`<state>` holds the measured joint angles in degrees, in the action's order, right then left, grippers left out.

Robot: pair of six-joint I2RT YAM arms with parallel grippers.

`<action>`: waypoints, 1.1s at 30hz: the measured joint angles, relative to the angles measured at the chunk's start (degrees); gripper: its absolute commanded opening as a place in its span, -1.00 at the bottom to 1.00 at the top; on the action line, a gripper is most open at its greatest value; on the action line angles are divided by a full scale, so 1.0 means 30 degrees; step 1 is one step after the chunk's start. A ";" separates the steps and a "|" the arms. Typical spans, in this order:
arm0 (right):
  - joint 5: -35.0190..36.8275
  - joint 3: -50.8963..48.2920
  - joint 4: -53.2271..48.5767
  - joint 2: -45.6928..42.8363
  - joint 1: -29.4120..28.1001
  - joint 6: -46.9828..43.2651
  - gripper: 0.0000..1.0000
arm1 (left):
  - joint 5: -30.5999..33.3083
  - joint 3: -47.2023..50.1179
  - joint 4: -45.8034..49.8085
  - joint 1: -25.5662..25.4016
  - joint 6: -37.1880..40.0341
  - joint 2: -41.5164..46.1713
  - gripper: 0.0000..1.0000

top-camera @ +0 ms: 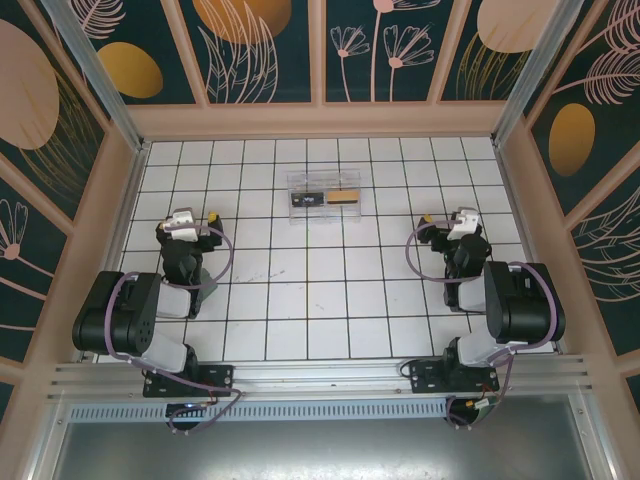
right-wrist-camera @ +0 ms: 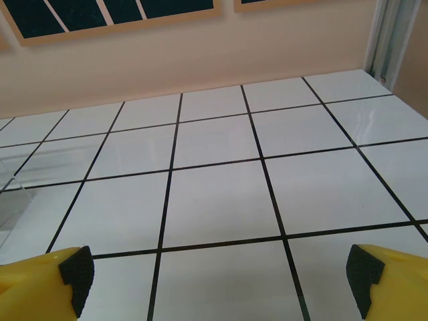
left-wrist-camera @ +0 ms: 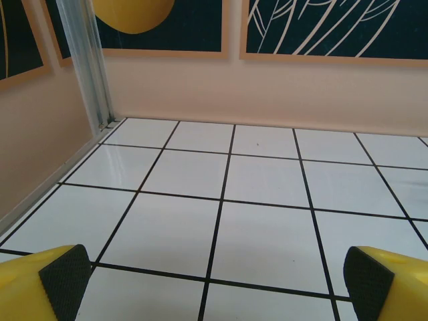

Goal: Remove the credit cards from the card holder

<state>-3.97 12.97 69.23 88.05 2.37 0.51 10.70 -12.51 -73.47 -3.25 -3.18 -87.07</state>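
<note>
Step in hand IMO = approach, nothing touched yet. Table: white grid tile, both arms low at the near edge, one per side, bare tile ahead of each. Card holder sits far-centre, roughly midway btwn the arms and well apart from both, so either can reach. I'd send one in to pin the holder and the other to pull, since a light clear box prob slides if you tug a card w/o bracing it. Come in from above, not skimming along the tile. Left gripper: fingers wide apart, nothing btwn them, facing the far-left corner. Right gripper: same, wide apart and empty, facing the far wall. Both need to turn inward before going fwd. Holder itself: clear plastic, rectangular, long side running left-right, lying flat. Two cards inside, side by side: dark card on the left, tan card on the right. Lid or open top, can't tell from the top view, too small, so check before committing to a pinch. Pads: black on yellow fingers, should grip a card edge OK; narrow the jaws before contact.
</note>
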 measured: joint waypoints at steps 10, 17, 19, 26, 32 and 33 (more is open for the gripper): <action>0.0000 0.0000 0.0000 0.0000 0.0000 0.0007 0.98 | 0.0000 0.0000 0.0000 0.0000 0.0000 0.0000 0.98; 0.0000 0.0000 0.0000 0.0000 0.0000 0.0000 0.98 | 0.0102 0.0000 0.0000 0.0000 -0.0007 0.0007 0.98; 0.0000 0.0000 0.0000 0.0000 0.0000 0.0000 0.98 | 0.0153 0.0000 0.0000 0.0000 -0.0007 0.0000 0.98; 0.0000 0.0000 0.0000 0.0000 0.0000 0.0000 0.98 | 0.0160 0.0000 0.0000 0.0000 -0.0007 0.0007 0.98; 0.0306 0.0015 -0.0058 -0.0015 -0.0036 0.0007 0.98 | 0.0889 -0.0189 0.1064 0.0000 -0.0095 0.0503 0.97; 0.0452 0.0058 -0.0277 -0.0095 -0.0066 0.0007 0.98 | 0.1217 -0.0576 0.2280 0.0000 -0.0189 0.0991 0.98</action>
<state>-2.61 13.15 68.40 87.77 2.17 0.54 14.35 -14.24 -66.63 -3.25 -3.75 -84.09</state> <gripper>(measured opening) 0.989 0.987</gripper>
